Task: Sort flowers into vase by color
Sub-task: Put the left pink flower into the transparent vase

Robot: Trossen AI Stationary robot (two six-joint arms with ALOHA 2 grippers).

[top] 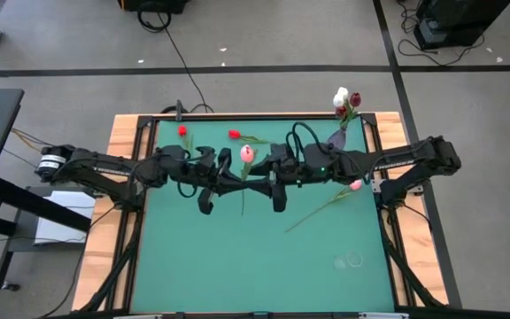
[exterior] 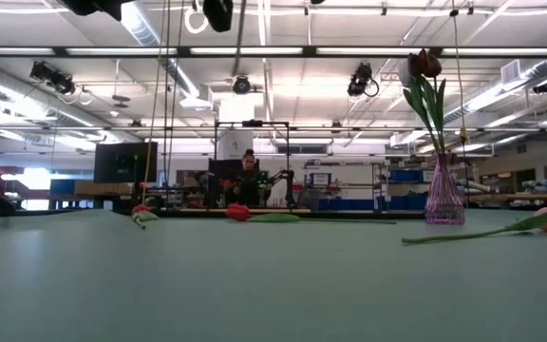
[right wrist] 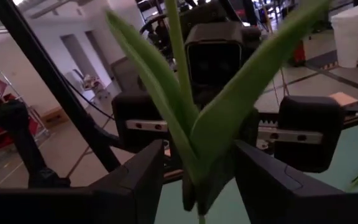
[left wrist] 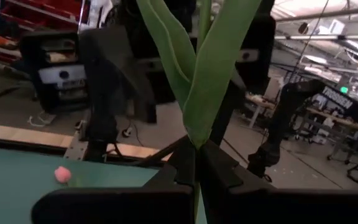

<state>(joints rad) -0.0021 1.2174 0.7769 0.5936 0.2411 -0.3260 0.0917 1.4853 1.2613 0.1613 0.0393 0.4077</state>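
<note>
A pink flower (top: 247, 153) with a long green stem (top: 243, 199) hangs above the middle of the green table (top: 237, 266), its head toward the far edge. My left gripper (top: 235, 179) is shut on it from the left. My right gripper (right wrist: 197, 180) comes level from the right and stands open, one finger on either side of the flower's green leaves (right wrist: 216, 134); I cannot tell whether they touch. At the far right a clear purple vase (exterior: 443, 195) holds white and dark red flowers (top: 344, 99). My left gripper pinches the flower's stem at the base of its leaves (left wrist: 194, 140) between its two fingers (left wrist: 180, 167). The fingers come about level from the table's left and lie across the stem. The flower is lifted clear of the table, its leaves rising past the fingers.
Two red flowers (top: 183, 131) (top: 235, 135) lie near the far edge. Another pink flower (top: 354, 185) lies right of the middle, its stem (top: 312, 214) slanting toward the near edge. The two arms meet over the table's middle. Wooden rails (top: 104, 221) border the mat.
</note>
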